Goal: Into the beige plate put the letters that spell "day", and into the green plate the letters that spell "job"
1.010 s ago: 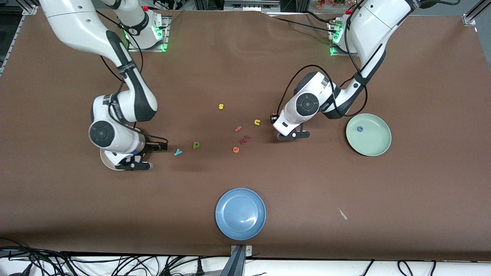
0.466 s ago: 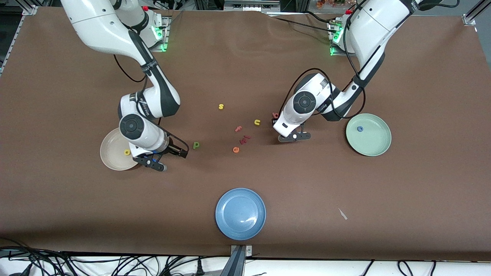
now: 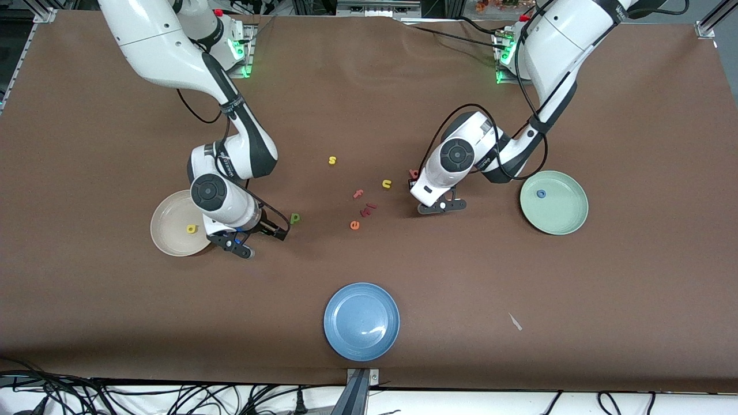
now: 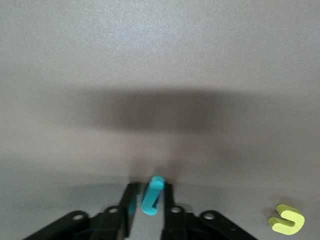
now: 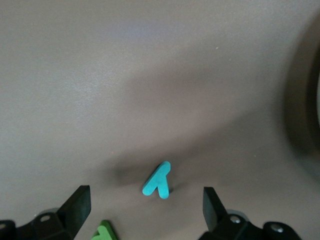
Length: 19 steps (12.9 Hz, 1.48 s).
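Right now the right gripper (image 5: pixel 146 200) hangs low with fingers spread wide, the teal "y" (image 5: pixel 157 181) flat on the table midway between them. Its long axis is slanted to the closing line. The beige plate (image 3: pixel 164 222) is just beside this gripper, toward the right arm's end. The left gripper (image 4: pixel 150 189) is pinched narrow on the upright teal "j" (image 4: pixel 151 197). The green plate (image 3: pixel 556 216) is near, toward the left arm's end.
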Motion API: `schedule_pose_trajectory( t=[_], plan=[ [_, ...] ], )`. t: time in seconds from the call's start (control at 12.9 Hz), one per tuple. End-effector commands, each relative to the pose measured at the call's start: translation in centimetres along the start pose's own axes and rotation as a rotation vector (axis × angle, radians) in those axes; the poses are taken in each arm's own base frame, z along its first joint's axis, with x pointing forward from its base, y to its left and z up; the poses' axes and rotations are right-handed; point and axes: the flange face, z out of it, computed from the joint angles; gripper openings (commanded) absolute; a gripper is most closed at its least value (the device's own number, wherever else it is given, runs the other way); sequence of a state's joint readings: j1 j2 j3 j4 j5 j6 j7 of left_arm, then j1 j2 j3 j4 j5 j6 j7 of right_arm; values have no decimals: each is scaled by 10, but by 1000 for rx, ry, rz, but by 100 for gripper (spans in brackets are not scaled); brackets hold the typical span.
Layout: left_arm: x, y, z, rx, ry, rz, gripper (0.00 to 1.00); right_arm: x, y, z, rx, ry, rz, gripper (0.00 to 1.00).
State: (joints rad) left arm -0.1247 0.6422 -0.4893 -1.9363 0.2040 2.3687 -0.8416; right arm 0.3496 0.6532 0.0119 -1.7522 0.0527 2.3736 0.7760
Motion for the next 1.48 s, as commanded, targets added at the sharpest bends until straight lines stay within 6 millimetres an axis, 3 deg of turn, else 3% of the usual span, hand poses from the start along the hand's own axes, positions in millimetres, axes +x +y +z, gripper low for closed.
schedule_pose_trajectory(
  t=[0.0, 0.23, 0.39, 0.62, 0.85, 1.09, 1.24, 1.4],
  plan=[
    [2, 2, 0, 13, 23, -2, 8, 0, 2, 7, 18, -9, 30, 99],
    [4, 0, -7, 16, 28, -7, 0, -4, 7, 15, 26, -15, 42, 99],
    [14, -15, -33, 33, 47, -10, 0, -6, 10, 20, 27, -13, 43, 92],
    [36, -68, -93, 105, 34, 12, 0, -6, 10, 19, 27, -12, 31, 75],
    [69, -151, -148, 128, -54, 45, 0, -4, 11, 19, 27, -11, 29, 54],
    [107, -270, -183, 109, -144, 87, 0, -3, 12, 19, 27, -11, 31, 42],
    [121, -346, -174, 69, -176, 96, 0, -3, 11, 18, 28, -10, 31, 35],
    [130, -389, -137, 116, -221, 98, 0, -3, 11, 18, 28, -10, 31, 30]
  ],
)
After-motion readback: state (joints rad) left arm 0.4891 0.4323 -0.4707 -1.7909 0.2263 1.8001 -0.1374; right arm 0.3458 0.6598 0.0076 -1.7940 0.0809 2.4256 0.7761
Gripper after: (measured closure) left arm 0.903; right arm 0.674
